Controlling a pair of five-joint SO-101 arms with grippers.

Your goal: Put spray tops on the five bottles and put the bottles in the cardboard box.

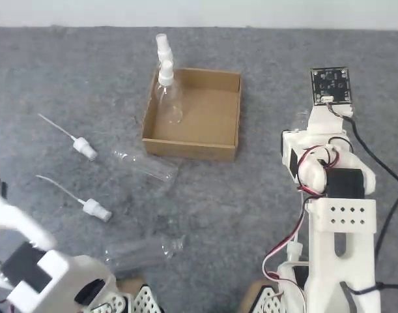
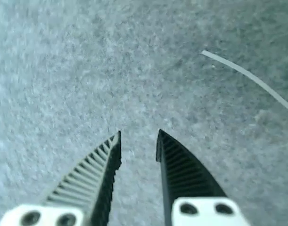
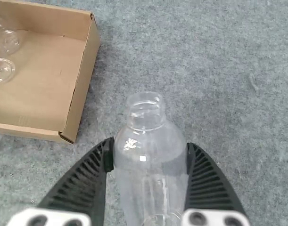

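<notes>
At right of the high view, my R jaws clench an uncapped bottle (image 3: pixel 144 113) near the cardboard box (image 3: pixel 82 75) w/ capped bottles (image 1: pixel 167 98) inside; lower left, L jaws hang released over the grey surface (image 2: pixel 63 70).

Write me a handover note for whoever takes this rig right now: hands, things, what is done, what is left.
Left hand: open, empty, over the carpet, near a dip tube.
Right hand: shut on an uncapped bottle, near the cardboard box.
Done: two topped bottles in the box.
On the carpet: two bare bottles lying down, two loose spray tops.
Left: top three bottles and box them.
</notes>
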